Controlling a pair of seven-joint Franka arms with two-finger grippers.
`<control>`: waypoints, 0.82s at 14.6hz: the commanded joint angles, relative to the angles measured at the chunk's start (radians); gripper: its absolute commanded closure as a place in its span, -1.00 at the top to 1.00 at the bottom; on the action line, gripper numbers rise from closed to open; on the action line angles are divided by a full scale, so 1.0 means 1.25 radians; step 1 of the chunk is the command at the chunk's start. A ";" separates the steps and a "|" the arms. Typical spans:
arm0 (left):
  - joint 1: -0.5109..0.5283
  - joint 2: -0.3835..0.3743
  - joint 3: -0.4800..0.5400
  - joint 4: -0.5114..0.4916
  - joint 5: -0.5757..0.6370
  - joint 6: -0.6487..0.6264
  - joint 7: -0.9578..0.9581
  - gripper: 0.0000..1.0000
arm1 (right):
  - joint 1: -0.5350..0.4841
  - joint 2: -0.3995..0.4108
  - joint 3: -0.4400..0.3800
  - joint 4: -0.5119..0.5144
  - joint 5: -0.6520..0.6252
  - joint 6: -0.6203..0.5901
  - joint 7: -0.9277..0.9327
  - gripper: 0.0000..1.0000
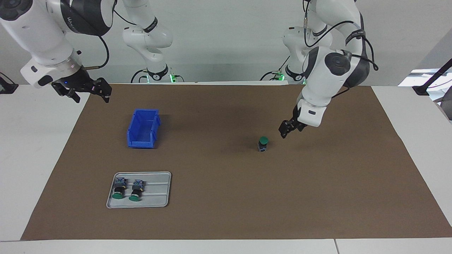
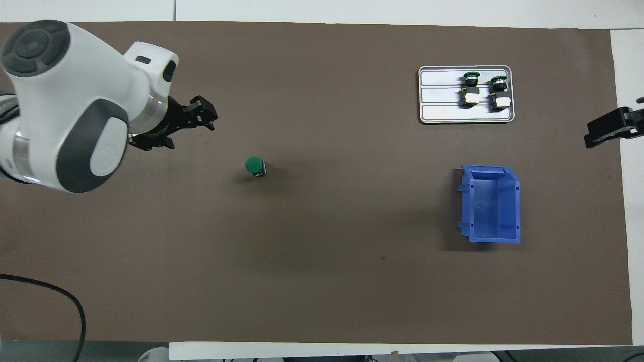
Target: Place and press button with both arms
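While the green-capped push-button switch on its blue-grey block (image 1: 262, 144) stands upright on the brown-covered surface (image 1: 226, 197), toward the left arm's end, the left end effector (image 1: 286, 127) hangs just beside it, fingers apart, holding nothing. The right end effector (image 1: 86, 90) waits over the surface's edge at the right arm's end, fingers apart. A blue plastic bin (image 1: 143, 128) and a grey metal tray (image 1: 141, 203) carrying two similar switches (image 1: 128, 189) sit toward that end.
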 commanded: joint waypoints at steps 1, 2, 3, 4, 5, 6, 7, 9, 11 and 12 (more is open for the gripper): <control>0.055 -0.052 -0.004 -0.001 0.015 -0.080 0.095 0.99 | -0.008 -0.017 0.004 -0.019 0.013 -0.002 -0.009 0.99; 0.074 -0.066 -0.002 0.004 0.017 -0.104 0.133 0.99 | -0.008 -0.017 0.004 -0.019 0.013 -0.002 -0.009 0.99; 0.088 -0.072 -0.002 0.023 0.026 -0.142 0.162 0.99 | -0.007 -0.017 0.004 -0.019 0.013 -0.002 -0.009 0.99; 0.095 -0.072 -0.002 0.050 0.052 -0.197 0.192 0.99 | -0.008 -0.017 0.004 -0.019 0.013 -0.002 -0.009 0.99; 0.103 -0.071 -0.002 0.080 0.073 -0.243 0.215 0.99 | -0.007 -0.017 0.004 -0.019 0.013 -0.002 -0.009 0.99; 0.114 -0.071 0.001 0.101 0.077 -0.278 0.237 0.99 | -0.008 -0.017 0.004 -0.019 0.013 -0.002 -0.009 0.99; 0.126 -0.072 0.002 0.126 0.075 -0.308 0.254 0.99 | -0.008 -0.017 0.004 -0.019 0.013 -0.002 -0.009 0.99; 0.149 -0.066 0.004 0.186 0.074 -0.390 0.259 0.99 | -0.008 -0.017 0.004 -0.019 0.013 -0.002 -0.009 0.99; 0.153 -0.055 0.004 0.240 0.075 -0.457 0.275 0.99 | -0.008 -0.017 0.004 -0.019 0.013 -0.002 -0.009 0.99; 0.153 -0.060 0.006 0.247 0.075 -0.464 0.296 0.99 | -0.007 -0.018 0.004 -0.019 0.013 -0.002 -0.009 0.99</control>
